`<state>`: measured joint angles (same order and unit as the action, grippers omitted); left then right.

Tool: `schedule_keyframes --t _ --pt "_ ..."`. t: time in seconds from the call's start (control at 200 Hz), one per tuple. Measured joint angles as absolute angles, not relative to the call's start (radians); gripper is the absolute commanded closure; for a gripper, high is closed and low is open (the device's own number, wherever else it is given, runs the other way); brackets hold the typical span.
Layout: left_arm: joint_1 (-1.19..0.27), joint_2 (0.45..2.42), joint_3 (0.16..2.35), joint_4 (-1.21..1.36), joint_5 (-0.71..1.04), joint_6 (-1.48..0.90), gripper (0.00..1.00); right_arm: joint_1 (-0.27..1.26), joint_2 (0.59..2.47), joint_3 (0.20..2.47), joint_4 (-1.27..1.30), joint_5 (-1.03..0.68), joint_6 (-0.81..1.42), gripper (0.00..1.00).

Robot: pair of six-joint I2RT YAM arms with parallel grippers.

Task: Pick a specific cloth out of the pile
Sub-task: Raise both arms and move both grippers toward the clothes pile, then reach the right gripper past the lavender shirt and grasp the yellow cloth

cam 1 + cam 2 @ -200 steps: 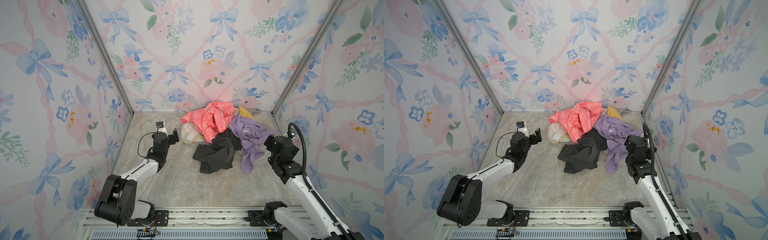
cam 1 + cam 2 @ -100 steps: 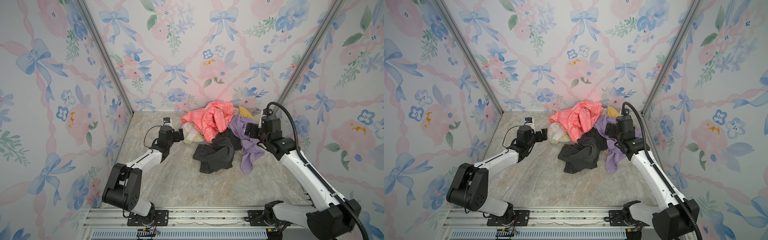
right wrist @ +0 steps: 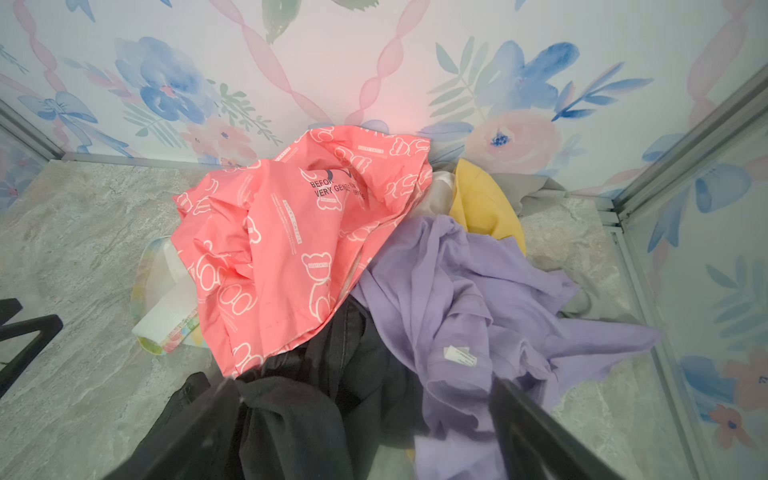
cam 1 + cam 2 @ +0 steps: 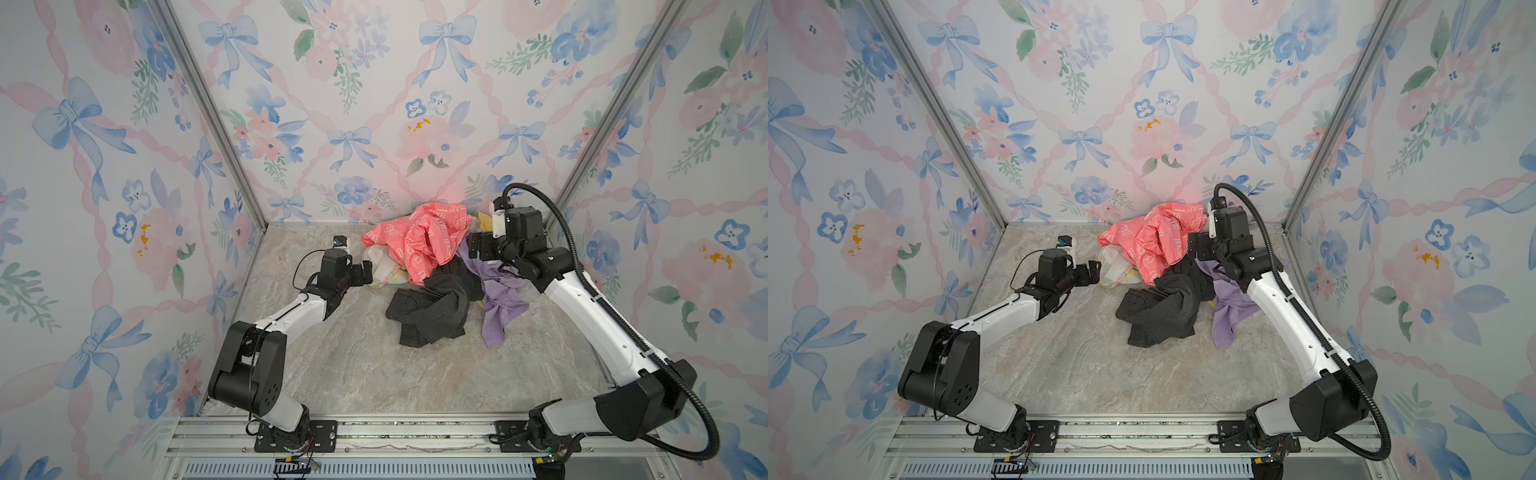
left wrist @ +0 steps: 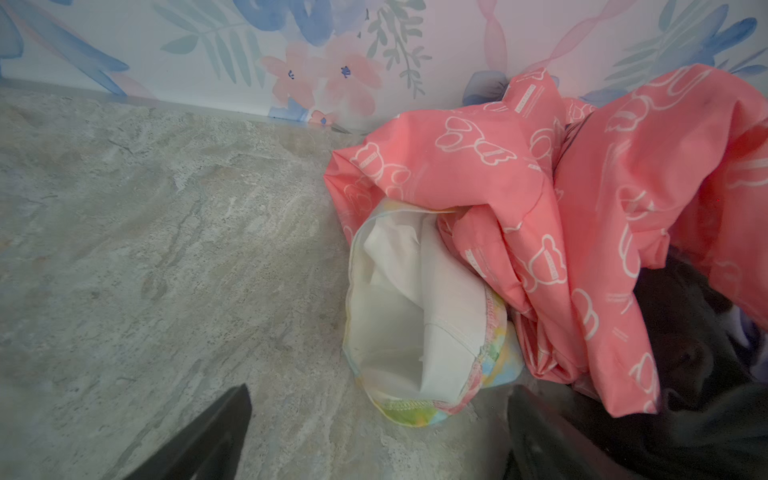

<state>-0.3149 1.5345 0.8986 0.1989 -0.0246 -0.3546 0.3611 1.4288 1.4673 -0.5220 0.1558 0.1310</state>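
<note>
The pile point(image 4: 432, 270) lies against the back wall: a coral-pink printed garment point(image 3: 291, 249) on top, a lilac one point(image 3: 478, 291), a black one point(image 3: 311, 395), a grey one point(image 3: 540, 191) and a pale pastel piece point(image 5: 415, 311). The cloth point(image 3: 482, 208) is mustard yellow and shows only as a fold behind the lilac garment, near the wall. In both top views my right wrist mostly hides it. My right gripper point(image 3: 361, 390) hovers open over the black and lilac garments, holding nothing. My left gripper point(image 5: 378, 399) is open, held above the floor, just short of the pastel piece.
The papered back wall point(image 4: 374, 124) stands right behind the pile. An aluminium corner post point(image 3: 685, 137) and the right wall are close beside the lilac and grey garments. A metal rail point(image 4: 395, 432) runs along the front edge. The marble-look floor point(image 4: 353, 365) is in front.
My right arm has swung up from the front right and now reaches over the pile's right side. My left gripper has slid forward to the pastel piece. Both stayed open.
</note>
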Motion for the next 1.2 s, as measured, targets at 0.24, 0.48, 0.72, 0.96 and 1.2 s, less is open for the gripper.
schedule_keyframes --t 0.24,0.48,0.72,0.96,1.2 --pt "-0.466 1.429 0.898 0.178 -0.025 -0.272 0.02 0.331 1.414 1.435 -0.534 0.134 0.118 0.03" --pt "-0.573 1.407 0.898 0.176 -0.017 -0.21 0.02 0.144 1.331 1.31 -0.519 0.069 0.169 0.03" --pt "-0.655 1.342 0.897 0.169 -0.023 -0.152 0.02 -0.006 1.292 1.273 -0.506 -0.02 0.264 0.03" --pt "-0.68 1.312 0.896 0.17 -0.014 -0.13 0.02 -0.084 1.434 1.398 -0.52 -0.151 0.328 0.04" --pt "-0.681 1.312 0.886 0.172 0.015 -0.13 0.02 -0.086 1.687 1.626 -0.557 -0.231 0.342 0.12"
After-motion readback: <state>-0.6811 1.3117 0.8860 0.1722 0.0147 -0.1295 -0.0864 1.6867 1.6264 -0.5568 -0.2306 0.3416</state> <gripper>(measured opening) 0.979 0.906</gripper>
